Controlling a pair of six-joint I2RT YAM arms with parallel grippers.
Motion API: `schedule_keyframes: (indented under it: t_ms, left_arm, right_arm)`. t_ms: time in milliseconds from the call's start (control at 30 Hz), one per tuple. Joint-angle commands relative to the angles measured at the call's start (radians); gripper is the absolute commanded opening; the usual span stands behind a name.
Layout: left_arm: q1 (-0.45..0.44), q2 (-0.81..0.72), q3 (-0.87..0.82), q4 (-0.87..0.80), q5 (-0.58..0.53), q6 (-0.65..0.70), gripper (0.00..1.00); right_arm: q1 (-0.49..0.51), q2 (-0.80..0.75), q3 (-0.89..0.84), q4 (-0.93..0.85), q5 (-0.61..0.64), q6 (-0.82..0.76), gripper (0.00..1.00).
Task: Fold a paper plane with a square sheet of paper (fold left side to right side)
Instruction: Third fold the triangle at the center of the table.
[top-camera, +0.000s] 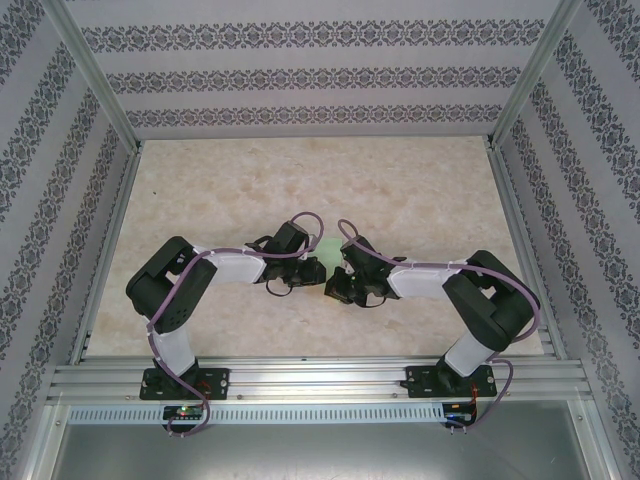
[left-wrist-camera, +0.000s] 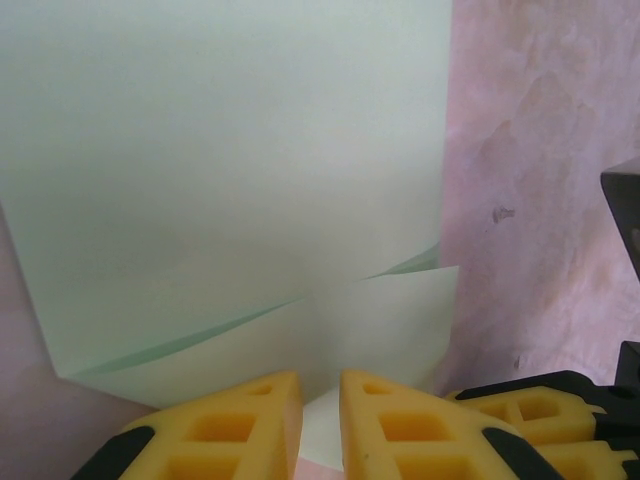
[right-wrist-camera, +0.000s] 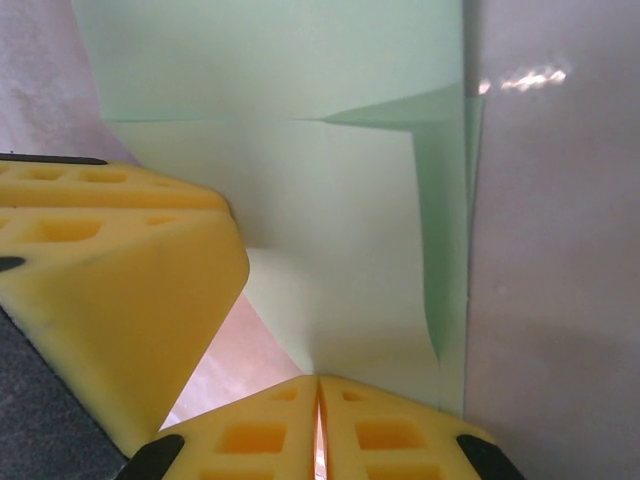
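- The mint-green sheet of paper (top-camera: 328, 250) lies in the middle of the worktop (top-camera: 440, 190), right between the two arms
- From the left wrist, the sheet looks part folded, with one layer lying over another and a slanted edge running across it
- The left pincer (left-wrist-camera: 320, 392) has its yellow fingers (left-wrist-camera: 400, 425) a little bit apart, and pale paper shows in the small gap
- The right pincer (right-wrist-camera: 318, 388) has its fingers pressed together, with its tips at the near edge of the paper
- I cannot tell if it pinches the paper or only touches it
- The two pincers sit just beside each other, so there is not much room
- The step seems to be laying the left side over onto the right side and making it flat
- To do it well, I think one pincer should hold the paper down so it does not slide
- The other one should bring the loose side over slowly, until the edges line up
- Then it should press along the fold, from one end to the other
- Pushing too hard or too fast could crumple the thin paper or make the fold crooked
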Motion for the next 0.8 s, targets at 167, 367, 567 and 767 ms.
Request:
schedule_keyframes:
  t_ms: [167,367,567,767]
  left_arm:
    - [-0.002,0.061,-0.013,-0.055,-0.109,0.007,0.21]
    - [-0.002,0.055,-0.013,-0.052,-0.102,0.007,0.21]
    - [0.0,-0.006,0.029,-0.044,-0.038,0.006,0.24]
    - [0.017,-0.127,0.099,-0.108,0.009,0.013,0.35]
  right_arm:
    - [0.0,-0.098,-0.107,-0.15,0.09,0.013,0.11]
    - [-0.004,-0.141,-0.154,-0.165,0.077,0.002,0.12]
    - [-0.055,-0.25,-0.128,-0.173,0.058,-0.096,0.15]
    - [-0.149,-0.31,-0.061,-0.215,0.048,-0.316,0.29]
